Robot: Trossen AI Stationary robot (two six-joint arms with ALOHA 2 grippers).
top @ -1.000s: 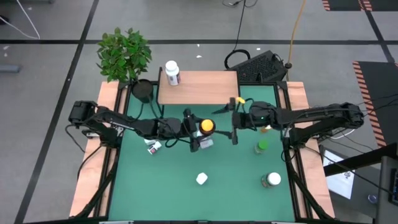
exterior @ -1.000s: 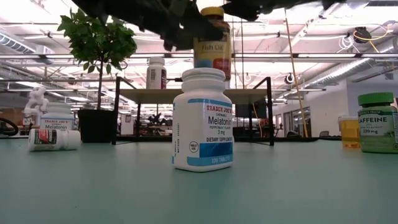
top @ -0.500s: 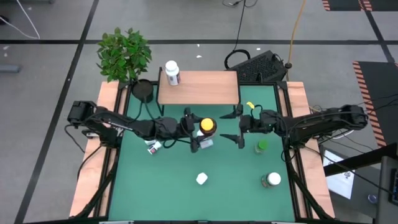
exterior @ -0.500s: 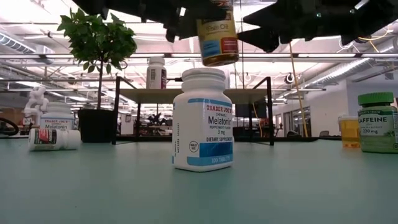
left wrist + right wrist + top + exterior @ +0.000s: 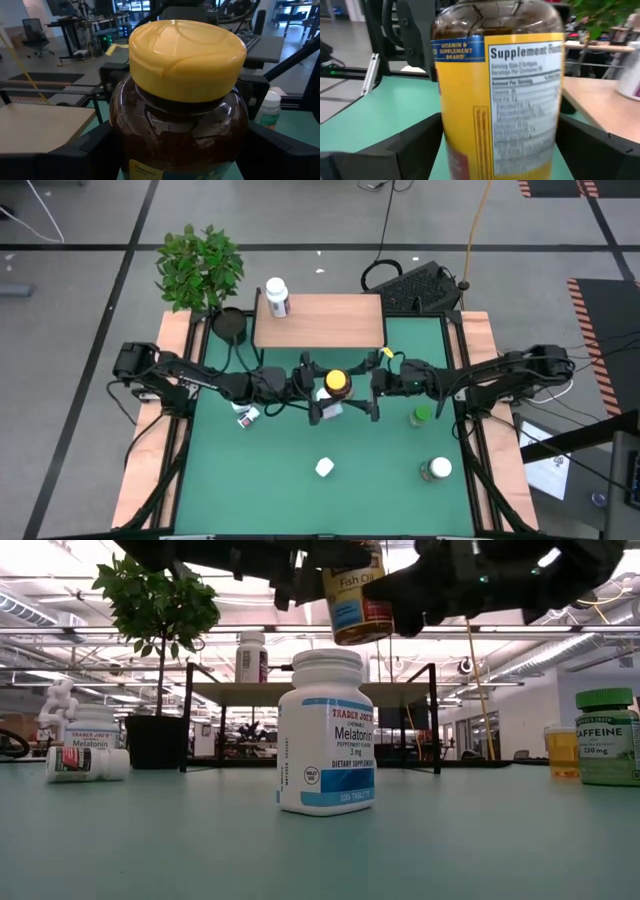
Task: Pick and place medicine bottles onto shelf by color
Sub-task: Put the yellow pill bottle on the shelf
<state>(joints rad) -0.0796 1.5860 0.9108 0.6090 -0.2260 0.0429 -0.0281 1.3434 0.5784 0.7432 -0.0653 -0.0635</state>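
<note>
Left pincer (image 5: 318, 390) grips the fish oil bottle (image 5: 335, 384) aloft over mid-tabletop (image 5: 280, 470), slightly tilted, cap up. Right pincer (image 5: 374, 389), spread wide, brackets it from the opposite side; the shelf (image 5: 330, 320) lies just beyond.

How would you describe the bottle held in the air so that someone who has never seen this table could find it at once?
Start at the green table, then the wood-topped shelf at its far edge. Just in front of the shelf, between the left gripper and the right gripper, hangs the fish oil bottle. It alone is off the table, with dark amber glass and a yellow cap; the others have white or green caps.
</note>
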